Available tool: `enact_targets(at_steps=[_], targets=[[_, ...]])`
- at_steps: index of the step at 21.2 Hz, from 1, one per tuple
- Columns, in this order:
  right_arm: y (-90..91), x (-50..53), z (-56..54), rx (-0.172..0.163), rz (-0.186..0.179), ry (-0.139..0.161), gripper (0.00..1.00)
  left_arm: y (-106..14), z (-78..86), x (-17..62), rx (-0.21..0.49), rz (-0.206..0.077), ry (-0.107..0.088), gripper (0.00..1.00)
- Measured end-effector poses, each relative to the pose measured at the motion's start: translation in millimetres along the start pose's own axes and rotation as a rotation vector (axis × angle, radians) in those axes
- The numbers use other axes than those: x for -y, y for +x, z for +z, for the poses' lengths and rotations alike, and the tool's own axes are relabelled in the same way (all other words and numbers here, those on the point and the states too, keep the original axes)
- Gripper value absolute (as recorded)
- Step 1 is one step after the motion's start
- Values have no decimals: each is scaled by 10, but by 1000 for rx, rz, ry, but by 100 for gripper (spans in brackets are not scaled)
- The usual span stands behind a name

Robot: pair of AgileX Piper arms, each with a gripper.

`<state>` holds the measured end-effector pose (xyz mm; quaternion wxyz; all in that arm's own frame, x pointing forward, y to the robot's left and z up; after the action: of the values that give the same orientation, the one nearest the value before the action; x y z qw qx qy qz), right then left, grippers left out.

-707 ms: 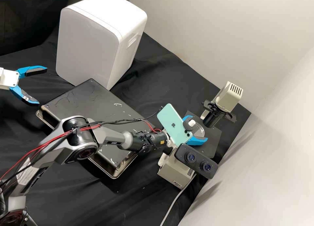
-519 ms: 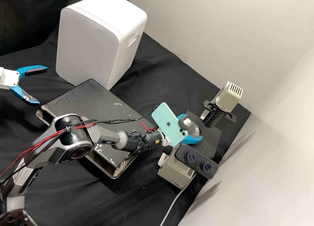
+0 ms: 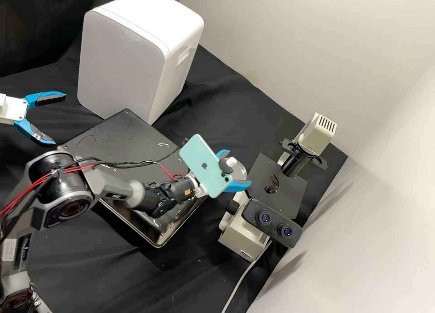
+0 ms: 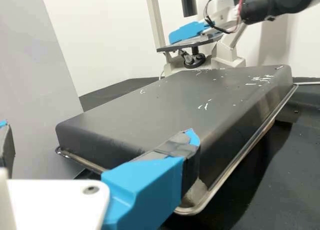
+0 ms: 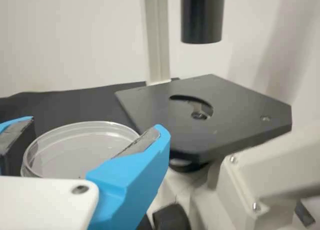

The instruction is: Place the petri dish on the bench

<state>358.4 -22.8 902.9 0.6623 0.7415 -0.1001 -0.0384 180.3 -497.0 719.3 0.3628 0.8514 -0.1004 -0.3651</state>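
Our right gripper (image 3: 234, 169) squeezes the dish (image 5: 75, 150), up in the air just beside the stage (image 3: 276, 186). Picking up is done. 1 step is left: put it on the bench (image 3: 217, 100). Our left gripper (image 3: 50, 118) is spread wide, empty.
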Motion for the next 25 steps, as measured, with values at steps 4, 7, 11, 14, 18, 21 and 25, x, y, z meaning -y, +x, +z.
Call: enact_targets(at_steps=[4, 7, 11, 14, 18, 21, 25], targets=[[-296, 54, -29, -39, -1, 11, 0, 0, 0, 0, 0, 0, 0, 100], [-446, 85, -66, -84, 5, 6, 0, 0, 0, 0, 0, 0, 0, 100], [-589, 197, -75, -115, -11, 9, 0, 0, 0, 0, 0, 0, 0, 100], [-666, 334, -48, -120, -46, 4, 0, 0, 0, 0, 0, 0, 0, 100], [-752, 512, 11, -117, -78, -39, 0, 0, 0, 0, 0, 0, 0, 100], [-758, 632, 100, -90, -96, -52, 0, 0, 0, 0, 0, 0, 0, 100], [-760, 719, 234, -40, -114, -39, 0, 1, 3, 0, 2, 0, 0, 100]])
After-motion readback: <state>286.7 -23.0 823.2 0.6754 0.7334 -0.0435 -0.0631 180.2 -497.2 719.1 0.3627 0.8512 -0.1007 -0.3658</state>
